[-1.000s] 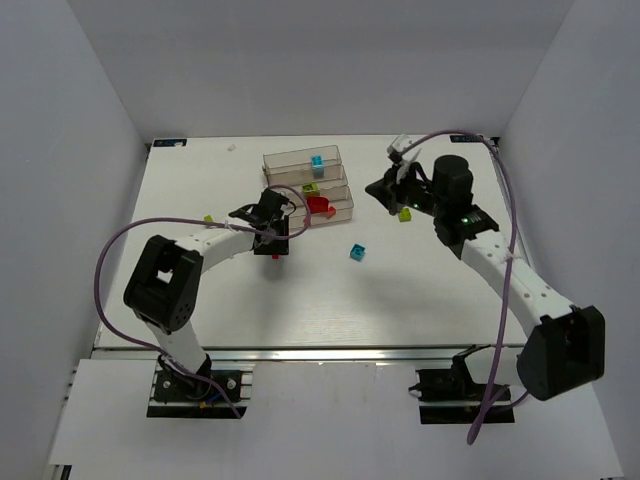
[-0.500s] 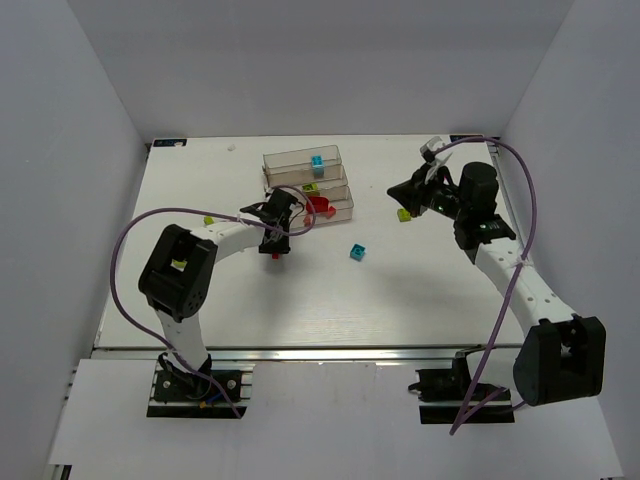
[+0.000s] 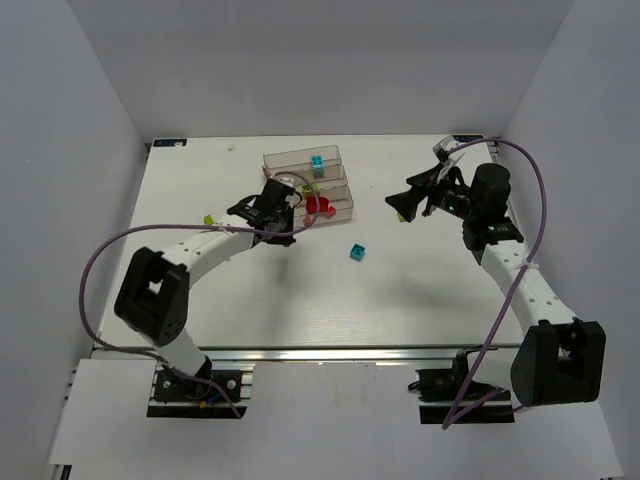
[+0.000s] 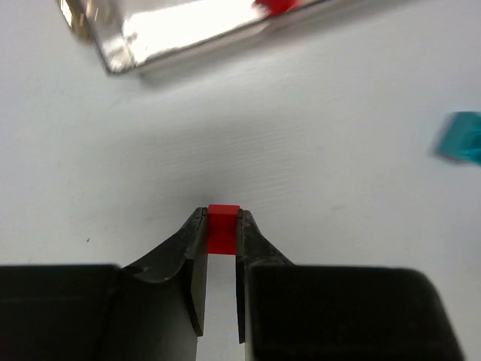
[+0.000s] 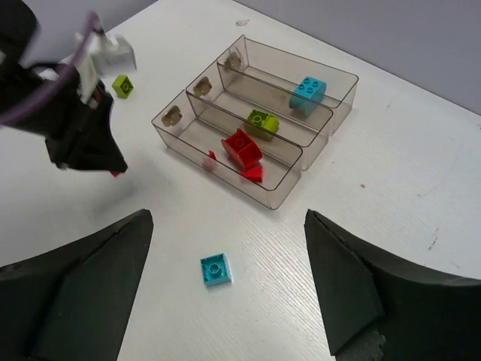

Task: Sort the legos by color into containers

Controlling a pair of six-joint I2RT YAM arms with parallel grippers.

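Red lego (image 4: 223,230) between the left tool's (image 4: 222,216) clamped fingertips; right tool (image 5: 228,222) wide open.

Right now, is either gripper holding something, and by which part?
The left gripper pinches a red brick by its opposite sides; the right gripper holds nothing.

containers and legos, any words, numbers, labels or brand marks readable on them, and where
No text can be read in any view.
The round stickers on the ends of the containers: too small and blurred to read.
The legos: no legible marks.
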